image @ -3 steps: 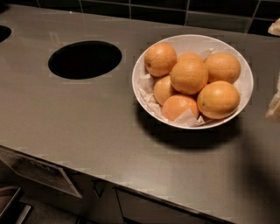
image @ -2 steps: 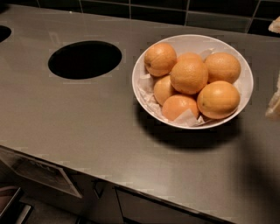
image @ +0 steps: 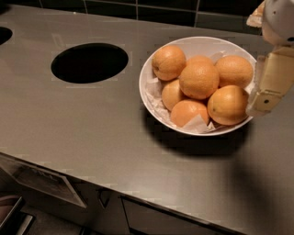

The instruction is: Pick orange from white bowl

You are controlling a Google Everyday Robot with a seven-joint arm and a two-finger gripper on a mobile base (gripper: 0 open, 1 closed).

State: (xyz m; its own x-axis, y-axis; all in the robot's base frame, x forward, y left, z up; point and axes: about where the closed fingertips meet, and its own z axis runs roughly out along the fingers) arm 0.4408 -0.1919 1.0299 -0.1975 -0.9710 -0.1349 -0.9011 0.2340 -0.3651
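Observation:
The white bowl (image: 202,42), lined with crumpled white paper, sits on the grey counter right of centre. It holds several oranges. One orange (image: 198,80) lies on top of the pile, and another (image: 228,104) lies by the right rim. One at the upper left (image: 168,62) shows a dark stem dimple. My cream-coloured gripper (image: 265,96) hangs at the right edge of the view, just over the bowl's right rim, beside the right-hand oranges. It holds nothing that I can see.
A dark round hole (image: 89,63) is cut in the counter left of the bowl, and part of another (image: 3,34) shows at the far left. Dark wall tiles (image: 138,7) run along the back. The counter's front edge (image: 69,176) has cabinet fronts below.
The gripper has come in from the right edge, leftward, up to the bowl's right rim. The bowl and oranges have not moved.

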